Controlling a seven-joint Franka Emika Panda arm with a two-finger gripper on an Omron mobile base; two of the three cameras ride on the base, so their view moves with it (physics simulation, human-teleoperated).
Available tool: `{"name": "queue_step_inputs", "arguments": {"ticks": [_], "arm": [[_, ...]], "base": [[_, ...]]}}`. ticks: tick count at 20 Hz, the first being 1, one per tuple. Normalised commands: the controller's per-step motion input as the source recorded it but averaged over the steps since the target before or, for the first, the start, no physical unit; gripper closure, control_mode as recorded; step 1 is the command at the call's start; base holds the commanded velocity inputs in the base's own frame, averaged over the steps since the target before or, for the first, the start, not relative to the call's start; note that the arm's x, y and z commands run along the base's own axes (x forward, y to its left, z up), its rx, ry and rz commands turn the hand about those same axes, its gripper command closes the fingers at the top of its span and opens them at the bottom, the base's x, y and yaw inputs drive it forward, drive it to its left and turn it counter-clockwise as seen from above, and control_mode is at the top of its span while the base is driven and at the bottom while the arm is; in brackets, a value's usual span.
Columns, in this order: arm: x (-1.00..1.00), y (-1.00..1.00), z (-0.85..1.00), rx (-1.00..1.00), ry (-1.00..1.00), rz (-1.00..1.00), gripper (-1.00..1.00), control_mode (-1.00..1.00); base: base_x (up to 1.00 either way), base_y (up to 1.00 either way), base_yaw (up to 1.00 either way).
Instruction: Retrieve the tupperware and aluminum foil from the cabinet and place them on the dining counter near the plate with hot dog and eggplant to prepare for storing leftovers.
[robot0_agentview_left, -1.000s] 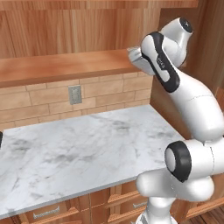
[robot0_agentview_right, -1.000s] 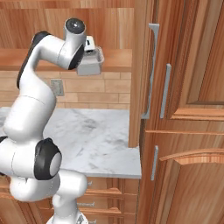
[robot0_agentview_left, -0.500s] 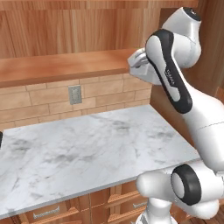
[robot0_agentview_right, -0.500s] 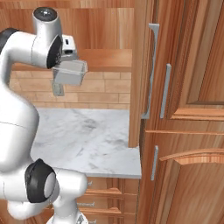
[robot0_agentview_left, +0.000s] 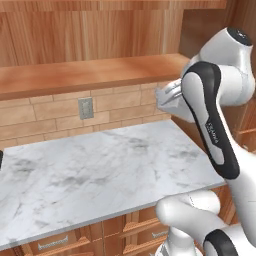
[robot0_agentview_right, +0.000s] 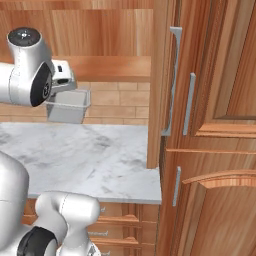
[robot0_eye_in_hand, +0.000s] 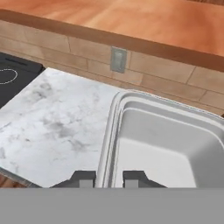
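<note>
My gripper is shut on the left rim of the tupperware, a clear greyish tub, with one fingertip on each side of the wall. In the right base view the tupperware hangs from the gripper in the air, just below and in front of the cabinet shelf. The arm covers most of the tupperware in the left base view, under the cabinet shelf. The aluminum foil, the plate and the dining counter are out of view.
Below the tub lies a marble worktop over drawers. A wall outlet sits in the brick backsplash. A black cooktop is at the worktop's left end. Tall wooden doors with metal handles stand at the right.
The arm has drawn the tupperware off the cabinet shelf, lowering it and carrying it away from the shelf's front edge. The jaws have stayed closed on its rim.
</note>
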Motion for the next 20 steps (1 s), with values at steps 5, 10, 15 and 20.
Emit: {"name": "queue_step_inputs", "arguments": {"ticks": [5,10,15,20], "arm": [[-0.32,0.05,0.00,-0.04,0.09,0.03,1.00,1.00],[0.00,0.00,0.00,0.00,0.00,0.00,1.00,1.00],[0.00,0.00,0.00,0.00,0.00,0.00,1.00,1.00],[0.00,0.00,0.00,0.00,0.00,0.00,1.00,1.00]], "base": [[-0.60,0.23,0.13],[-1.00,0.70,0.47],[-0.81,0.82,0.78],[-0.46,0.75,0.91]]}}
